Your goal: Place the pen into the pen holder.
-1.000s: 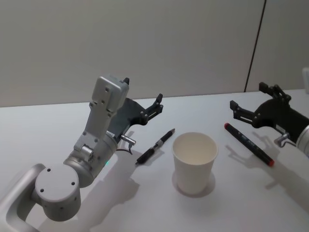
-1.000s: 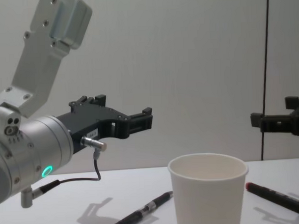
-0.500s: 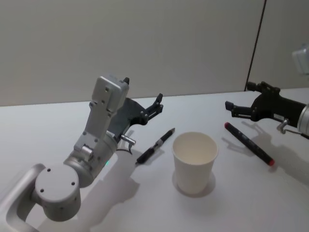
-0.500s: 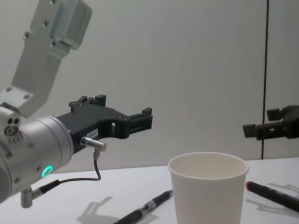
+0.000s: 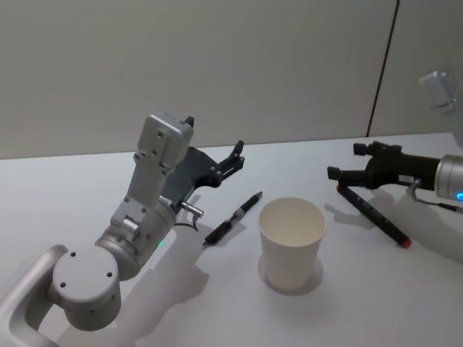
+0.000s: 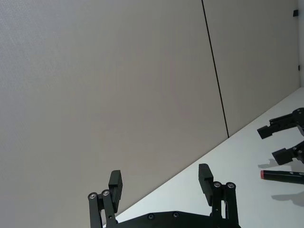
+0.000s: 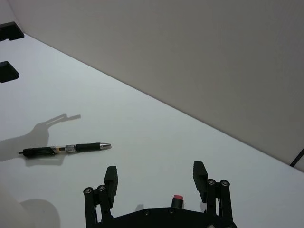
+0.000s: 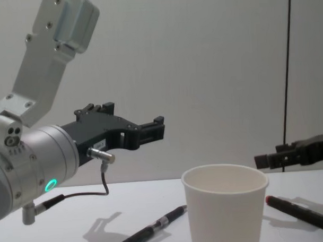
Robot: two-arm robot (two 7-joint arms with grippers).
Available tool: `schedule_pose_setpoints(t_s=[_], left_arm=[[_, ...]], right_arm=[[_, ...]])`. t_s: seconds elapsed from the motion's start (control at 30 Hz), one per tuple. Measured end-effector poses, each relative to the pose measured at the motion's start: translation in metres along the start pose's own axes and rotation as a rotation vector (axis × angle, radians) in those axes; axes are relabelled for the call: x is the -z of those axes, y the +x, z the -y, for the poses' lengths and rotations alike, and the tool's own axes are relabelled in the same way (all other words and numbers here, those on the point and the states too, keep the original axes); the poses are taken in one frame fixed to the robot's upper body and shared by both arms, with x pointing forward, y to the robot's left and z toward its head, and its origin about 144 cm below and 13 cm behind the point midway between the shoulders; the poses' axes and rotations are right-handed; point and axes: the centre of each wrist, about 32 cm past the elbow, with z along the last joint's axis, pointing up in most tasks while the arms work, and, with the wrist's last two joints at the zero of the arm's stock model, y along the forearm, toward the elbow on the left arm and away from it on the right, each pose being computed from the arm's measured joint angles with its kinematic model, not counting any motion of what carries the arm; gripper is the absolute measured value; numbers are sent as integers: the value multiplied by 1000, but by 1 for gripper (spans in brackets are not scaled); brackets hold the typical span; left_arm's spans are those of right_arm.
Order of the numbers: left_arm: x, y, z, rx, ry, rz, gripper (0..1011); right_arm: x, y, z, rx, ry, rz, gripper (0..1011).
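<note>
The pen holder [image 5: 292,242] [image 8: 225,209], a white paper cup, stands upright mid-table. Left of it lies a black pen [image 5: 233,218] [image 8: 154,227] [image 7: 66,148]. To the cup's right lies a black marker with red ends [image 5: 372,215] [image 8: 300,214] [image 6: 282,175]. My right gripper [image 5: 346,160] [image 8: 271,155] [image 7: 155,178] is open and hovers low over the marker's far end, holding nothing; the marker's red end [image 7: 177,197] shows at the base of its jaws. My left gripper [image 5: 237,154] [image 8: 159,129] [image 6: 160,183] hangs open and empty above the table behind the black pen.
The white table [image 5: 87,188] runs back to a grey wall [image 5: 217,65] with a dark vertical seam [image 5: 382,65]. The left arm's grey elbow and base [image 5: 87,278] take up the near left of the table.
My right gripper has swung left and come down toward the marker's far end. The left arm, cup and both pens have not moved.
</note>
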Motion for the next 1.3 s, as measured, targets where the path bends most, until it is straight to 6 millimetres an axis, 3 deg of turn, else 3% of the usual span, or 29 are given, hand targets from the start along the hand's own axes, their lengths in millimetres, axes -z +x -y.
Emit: schedule_pose_setpoints(t_s=[0.4,0.73,1.3], left_arm=[[0,0,0,0,0,0,1001],[0,0,0,0,0,0,1001],[0,0,0,0,0,0,1001]], right_arm=[[-2,-11,-3,-8,-67,-27,1002],[-5,-33,4,81,-106,45,1001],[9,-63,14,220,-100,72,1001]])
